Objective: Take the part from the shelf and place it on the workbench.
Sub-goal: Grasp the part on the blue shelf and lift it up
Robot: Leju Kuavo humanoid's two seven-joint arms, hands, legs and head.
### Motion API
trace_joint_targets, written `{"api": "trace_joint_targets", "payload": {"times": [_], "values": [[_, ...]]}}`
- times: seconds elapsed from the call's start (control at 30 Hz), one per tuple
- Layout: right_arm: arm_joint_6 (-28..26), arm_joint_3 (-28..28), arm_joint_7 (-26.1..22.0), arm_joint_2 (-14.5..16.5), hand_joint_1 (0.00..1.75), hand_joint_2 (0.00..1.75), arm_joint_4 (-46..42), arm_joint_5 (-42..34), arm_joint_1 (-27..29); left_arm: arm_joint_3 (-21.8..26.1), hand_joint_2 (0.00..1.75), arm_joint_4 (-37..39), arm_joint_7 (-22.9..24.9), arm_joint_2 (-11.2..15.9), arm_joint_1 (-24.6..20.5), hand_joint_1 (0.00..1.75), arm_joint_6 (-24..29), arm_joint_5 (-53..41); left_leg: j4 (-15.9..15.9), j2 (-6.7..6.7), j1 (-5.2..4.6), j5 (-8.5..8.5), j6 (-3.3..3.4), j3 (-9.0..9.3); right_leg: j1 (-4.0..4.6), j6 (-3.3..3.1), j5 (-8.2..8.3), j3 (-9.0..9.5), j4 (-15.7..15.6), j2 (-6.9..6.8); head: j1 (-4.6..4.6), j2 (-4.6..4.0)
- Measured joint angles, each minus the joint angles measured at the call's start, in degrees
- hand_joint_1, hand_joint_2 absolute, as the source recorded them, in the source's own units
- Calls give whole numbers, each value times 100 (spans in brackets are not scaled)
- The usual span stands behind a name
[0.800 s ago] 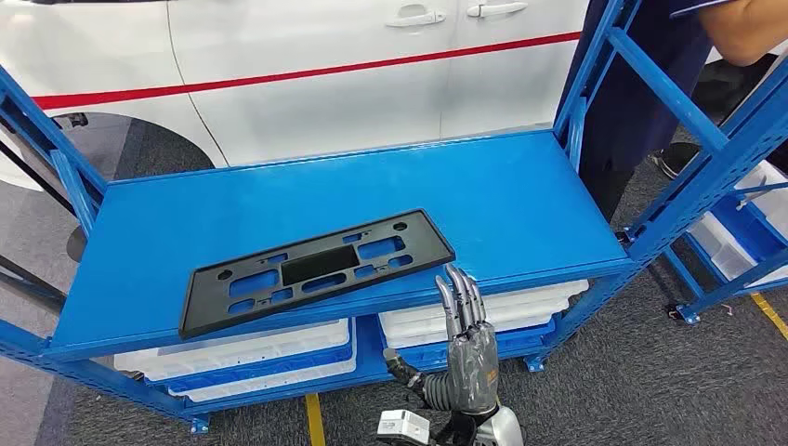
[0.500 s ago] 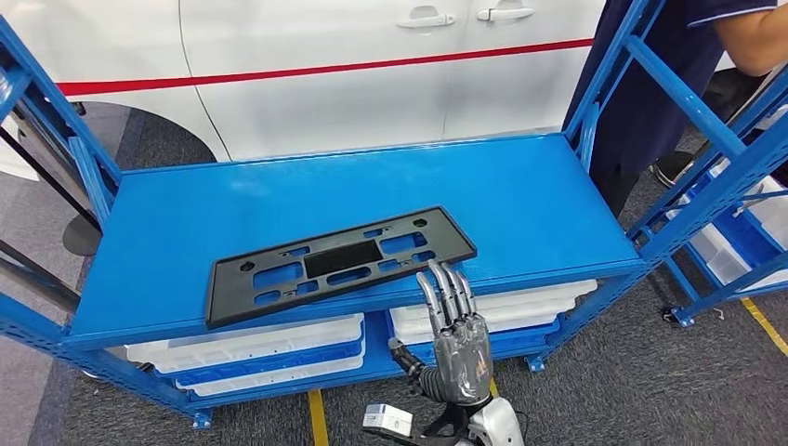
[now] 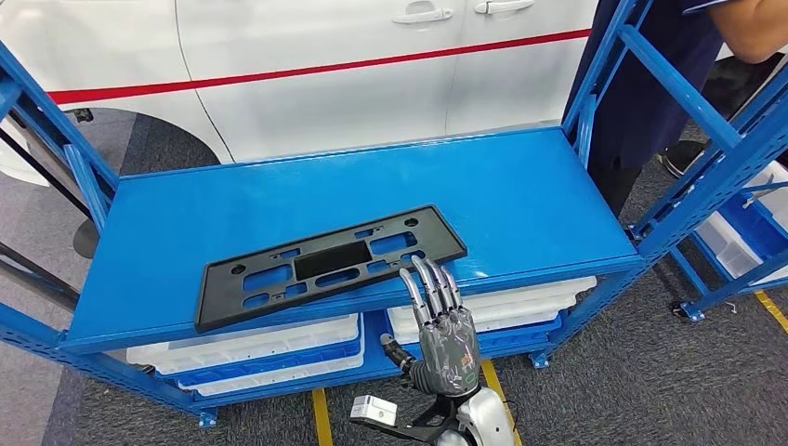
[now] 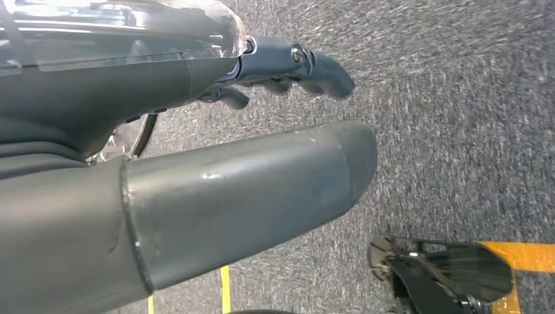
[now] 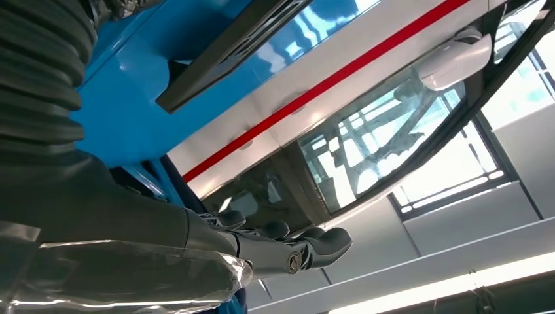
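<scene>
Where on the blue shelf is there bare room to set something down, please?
The blue shelf is bare across its back strip, between the black part and the white car, and over its whole right end up to the upright. The left end beside the part is free too. The front edge is crowded: the part lies there with the right robot hand reaching in.

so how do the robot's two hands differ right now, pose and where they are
The right hand is raised at the shelf front, fingers straight and apart, tips near the black part. The left hand hangs low over grey carpet, away from the shelf, its fingers nearly straight too. Both hold nothing.
</scene>
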Motion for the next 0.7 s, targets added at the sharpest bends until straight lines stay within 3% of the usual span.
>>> {"api": "trace_joint_targets", "payload": {"times": [0.07, 0.1, 0.13, 0.17, 0.23, 0.3, 0.4, 0.47, 0.53, 0.57, 0.6, 0.63, 0.7], "values": [[0, 1, 0, 3, 0, 175, 24, -1, -6, 0, 0, 0, 0, 2, 7, 0, -1, 0, 629, 2, 40, -222, -60, -304, -3, 2, -2, -6, 5, -18, -1, 0], [0, 1, 0, 3, 0, 175, 35, -1, -9, 1, 0, 0, 0, 6, 13, 0, -1, 0, 688, 3, 55, -176, -83, -337, -8, 8, -6, -6, 10, -20, -1, 0], [0, 1, 0, 4, 0, 175, 45, -1, -12, 1, 0, 0, 0, 12, 17, 0, -1, 0, 518, 5, 69, -23, -99, -258, -16, 20, -14, -1, 19, -19, -1, 0], [0, 1, 0, 4, 0, 175, 55, -1, -15, 1, 0, 0, 0, 19, 18, 0, -1, 0, 152, 9, 83, 196, -111, -82, -26, 41, -27, 4, 37, -18, -1, 0], [0, 1, 0, 5, 0, 175, 69, 0, -23, 1, 0, 0, 0, 28, 11, 0, -1, 0, -572, 11, 89, 473, -103, 265, -22, 103, -66, -7, 97, -13, 0, 0], [0, 1, 0, 5, 0, 175, 75, 2, -29, 1, 0, 0, 0, 28, 7, 0, -1, 0, -824, 3, 72, 501, -41, 372, 3, 166, -82, -33, 140, -9, 3, 0], [0, 0, 4, 5, 0, 175, 80, 9, -36, 2, 0, 0, 1, 28, 14, 0, -1, -1, -847, 1, 66, 535, 90, 365, -11, 249, -120, -53, 184, -3, 3, 0], [0, 1, 69, 4, 0, 175, 89, 61, -49, 3, 0, 0, 6, 32, 7, 0, -1, -19, -872, 4, 75, 562, 172, 363, -28, 292, -372, -214, 559, 8, 4, 0], [0, 8, 261, -1, 0, 175, 125, 178, -77, 3, 0, 0, 18, 34, -2, 0, -3, -63, -871, 4, 59, 566, 205, 347, -29, 310, -735, -564, 1303, 19, 4, 0], [0, 23, 405, -9, 0, 175, 158, 238, -96, 3, 0, 0, 26, 34, -4, 0, -8, -89, -870, 5, 48, 566, 208, 343, -28, 310, -837, -721, 1618, 23, 4, 0], [0, 51, 555, -22, 0, 175, 197, 287, -120, 3, 0, 0, 33, 34, -3, 0, -15, -112, -870, 4, 36, 566, 208, 343, -24, 299, -828, -794, 1753, 26, 4, 0], [0, 91, 697, -40, 0, 175, 235, 328, -148, 4, 0, 0, 39, 34, -3, 0, -25, -136, -869, 2, 23, 566, 208, 348, -18, 275, -711, -761, 1670, 29, 4, 0], [0, 184, 934, -75, 0, 175, 301, 406, -218, 4, 0, 1, 48, 30, -6, 0, -46, -175, -869, -6, 3, 562, 207, 365, 19, 178, -312, -424, 950, 40, 4, 0]]}}
